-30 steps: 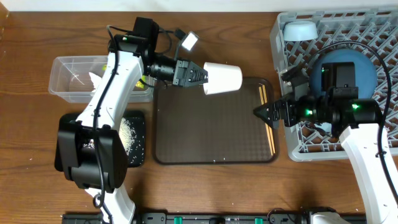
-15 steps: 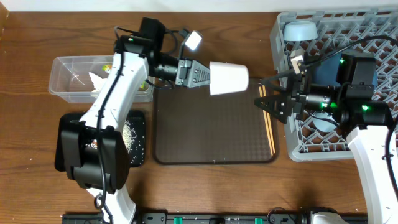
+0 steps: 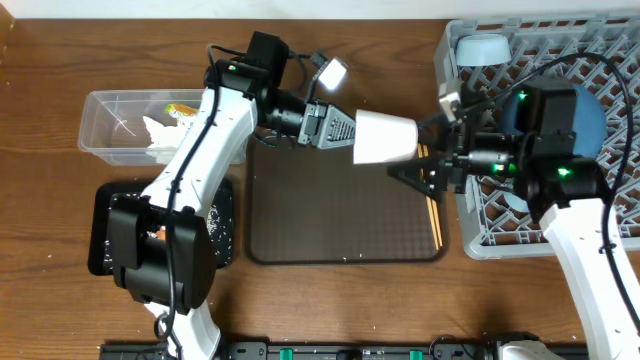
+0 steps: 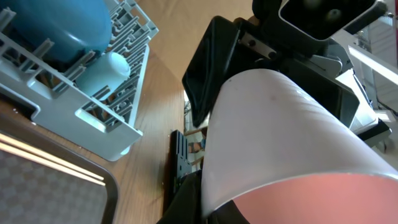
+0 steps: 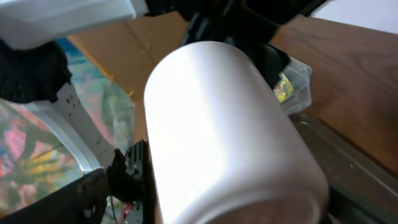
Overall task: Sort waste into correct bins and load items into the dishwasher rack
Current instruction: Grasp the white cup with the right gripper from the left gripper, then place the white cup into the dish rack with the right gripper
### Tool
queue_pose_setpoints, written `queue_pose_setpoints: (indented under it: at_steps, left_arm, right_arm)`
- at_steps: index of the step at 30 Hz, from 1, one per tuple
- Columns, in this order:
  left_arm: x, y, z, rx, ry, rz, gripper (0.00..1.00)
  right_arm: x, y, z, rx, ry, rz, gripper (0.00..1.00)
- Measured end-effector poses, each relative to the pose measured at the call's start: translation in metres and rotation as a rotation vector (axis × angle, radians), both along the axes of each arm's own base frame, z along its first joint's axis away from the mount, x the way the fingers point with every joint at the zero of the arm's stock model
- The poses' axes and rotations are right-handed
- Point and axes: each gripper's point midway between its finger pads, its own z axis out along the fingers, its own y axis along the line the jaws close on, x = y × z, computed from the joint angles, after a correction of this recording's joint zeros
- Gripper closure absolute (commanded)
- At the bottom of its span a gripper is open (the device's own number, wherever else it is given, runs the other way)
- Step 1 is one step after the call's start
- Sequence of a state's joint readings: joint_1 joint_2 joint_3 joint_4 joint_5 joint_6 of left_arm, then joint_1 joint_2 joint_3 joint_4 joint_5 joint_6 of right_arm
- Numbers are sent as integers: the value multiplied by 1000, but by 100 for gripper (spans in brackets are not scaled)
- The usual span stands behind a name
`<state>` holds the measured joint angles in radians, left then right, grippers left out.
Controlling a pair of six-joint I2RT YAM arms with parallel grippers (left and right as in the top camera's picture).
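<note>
My left gripper (image 3: 350, 132) is shut on the rim of the white cup (image 3: 388, 138), one finger inside it. It holds the cup on its side in the air over the brown tray's right part. The cup fills the right wrist view (image 5: 224, 124). My right gripper (image 3: 420, 148) reaches in from the dishwasher rack (image 3: 455, 235) and stands open, with its jaws spread on either side of the cup's closed end. The big dark-blue bowl (image 3: 592, 115) and the small light-blue bowl (image 3: 482, 47) sit in the rack, as does a pale-blue cup (image 4: 118, 65). The chopsticks (image 3: 434, 210) lie on the tray's right edge.
The brown serving tray (image 3: 330, 220) lies in the middle. A clear tub (image 3: 100, 115) at the left holds white tissue (image 3: 155, 128) and a foil wrapper (image 3: 180, 108). Below it, the black tray (image 3: 105, 250) holds rice (image 3: 210, 215). Cables hang over the rack.
The left arm has carried the white cup rightwards towards the rack. The right gripper has moved up and left to meet it, and its jaws now flank the cup's closed end.
</note>
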<state>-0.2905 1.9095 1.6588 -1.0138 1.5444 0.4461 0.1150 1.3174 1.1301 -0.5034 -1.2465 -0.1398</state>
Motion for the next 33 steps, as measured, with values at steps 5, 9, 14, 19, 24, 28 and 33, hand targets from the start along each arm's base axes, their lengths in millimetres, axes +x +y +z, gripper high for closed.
queue_pose_setpoints:
  at_steps: [5,9,14,19,24,28,33]
  left_arm:
    - [-3,-4,1,-7,2,-13,94]
    - [-4,-4,2,-14,3,-15,94]
    - [-3,-3,2,-16,-20,-15,89]
    - [-3,-4,-2,5,-25,-12,68]
    - [3,1,-3,9,-34,6,59]
    - [21,24,-4,15,-39,77,58]
    - [51,71,-9,56,0,220,58]
  right_arm:
    - [2,4,-1,-14,-27,-3,28]
    - [4,5,-1,-20,-35,-8,48]
    - [4,5,-1,-18,-15,-12,59]
    - [4,6,-1,-21,-30,-11,62]
    - [9,5,-5,-46,-33,-38,63]
    - [14,2,-10,-73,-30,-73,64]
    - [27,-14,-19,-112,15,-166,71]
